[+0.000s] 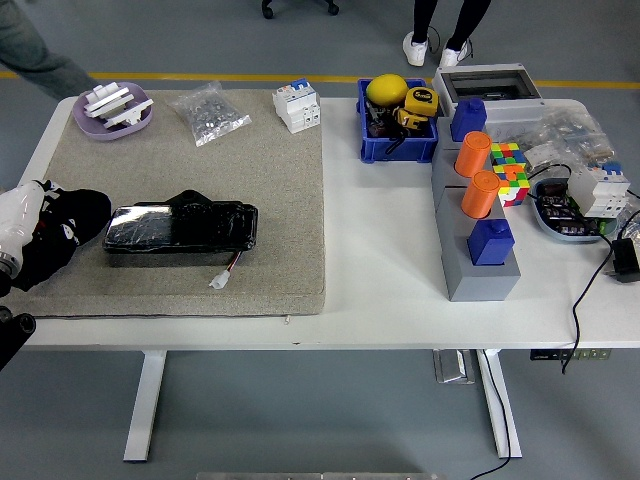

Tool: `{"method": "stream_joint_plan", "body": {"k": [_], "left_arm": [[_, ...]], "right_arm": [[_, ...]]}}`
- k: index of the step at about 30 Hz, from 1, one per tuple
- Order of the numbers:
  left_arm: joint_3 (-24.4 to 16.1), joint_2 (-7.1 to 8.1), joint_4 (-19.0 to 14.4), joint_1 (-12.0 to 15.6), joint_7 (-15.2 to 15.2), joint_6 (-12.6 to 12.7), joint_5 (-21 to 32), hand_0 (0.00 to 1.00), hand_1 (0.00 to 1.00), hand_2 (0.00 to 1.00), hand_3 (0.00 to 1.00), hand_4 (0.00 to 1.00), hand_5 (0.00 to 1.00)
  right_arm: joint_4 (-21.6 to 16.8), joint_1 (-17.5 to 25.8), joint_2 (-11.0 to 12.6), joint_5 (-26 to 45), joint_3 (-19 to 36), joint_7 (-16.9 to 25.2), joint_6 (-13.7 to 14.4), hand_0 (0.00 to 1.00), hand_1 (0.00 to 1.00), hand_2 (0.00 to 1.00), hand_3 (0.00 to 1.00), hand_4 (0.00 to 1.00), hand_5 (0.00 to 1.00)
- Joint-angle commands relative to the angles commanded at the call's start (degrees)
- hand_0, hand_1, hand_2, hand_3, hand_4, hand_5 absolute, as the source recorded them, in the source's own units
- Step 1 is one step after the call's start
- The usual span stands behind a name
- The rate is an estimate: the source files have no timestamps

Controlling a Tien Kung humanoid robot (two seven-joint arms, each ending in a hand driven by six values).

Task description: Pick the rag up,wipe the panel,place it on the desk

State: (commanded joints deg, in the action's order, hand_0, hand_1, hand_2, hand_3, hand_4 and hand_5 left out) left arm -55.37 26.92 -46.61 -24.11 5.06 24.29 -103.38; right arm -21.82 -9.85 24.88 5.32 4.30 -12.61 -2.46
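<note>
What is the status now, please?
Left hand at the panel's left end, fingers unclear. Right hand out of view. Rag not clearly seen. Nothing in the way.

White table, cluttered right side.
Grey felt mat covers left half; blue bin, grey block stand and parts bowl sit on bare top.

Left hand: black, a rounded dark mass with small pale markings on its surface; single fingers cannot be made out.
Left wrist: white, smooth rounded casing just behind the hand.
Left arm: black segment at the lower left edge, with a small round knob on it.
Person, top left: grey-blue trouser fabric.
Person, top centre: dark trousers, white shoes.
</note>
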Motion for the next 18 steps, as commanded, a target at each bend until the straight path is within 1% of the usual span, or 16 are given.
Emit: {"method": "stream_joint_plan", "body": {"k": [1, 6, 7, 12, 13, 18], "left_arm": [[-0.1, 0.0, 0.05, 0.01, 0.15, -0.2, -0.05, 0.459, 0.57, 0.603, 0.572, 0.696, 0.002], [-0.75, 0.15, 0.01, -0.01, 0.25, -2.1, 0.22, 0.459, 0.57, 0.603, 0.572, 0.696, 0.002], [-0.85, 0.17, -0.02, -0.02, 0.14, -2.35, 0.25, 0.572, 0.705, 0.721, 0.585, 0.864, 0.052], [-1.45, 0.3, -0.15, -0.03, -0.19, -3.37, 0.14, 0.572, 0.705, 0.721, 0.585, 0.864, 0.052], [-1.65, 0.33, -0.22, 0.0, -0.19, -3.69, 0.15, 0.64, 0.749, 0.774, 0.631, 0.935, 0.118], [-2.42, 0.44, -0.42, 0.04, -0.61, -4.91, 0.68, 0.64, 0.749, 0.774, 0.631, 0.935, 0.118]], "right_arm": [[0.0, 0.01, -0.01, 0.01, -0.01, 0.01, 0.01, 0.766, 0.697, 0.711, 0.683, 0.998, 0.519], [0.04, -0.05, 0.04, -0.09, 0.11, -0.1, 0.09, 0.766, 0.697, 0.711, 0.683, 0.998, 0.519], [0.05, -0.08, 0.06, -0.1, 0.13, -0.1, 0.1, 0.766, 0.697, 0.711, 0.683, 0.998, 0.521], [0.06, -0.17, 0.11, -0.1, 0.12, -0.09, 0.14, 0.766, 0.697, 0.711, 0.683, 0.998, 0.521], [0.05, -0.17, 0.11, -0.12, 0.11, -0.09, 0.13, 0.766, 0.697, 0.711, 0.682, 0.998, 0.519], [0.1, -0.18, 0.06, 0.06, 0.08, -0.07, 0.2, 0.766, 0.697, 0.711, 0.682, 0.998, 0.519]]}}
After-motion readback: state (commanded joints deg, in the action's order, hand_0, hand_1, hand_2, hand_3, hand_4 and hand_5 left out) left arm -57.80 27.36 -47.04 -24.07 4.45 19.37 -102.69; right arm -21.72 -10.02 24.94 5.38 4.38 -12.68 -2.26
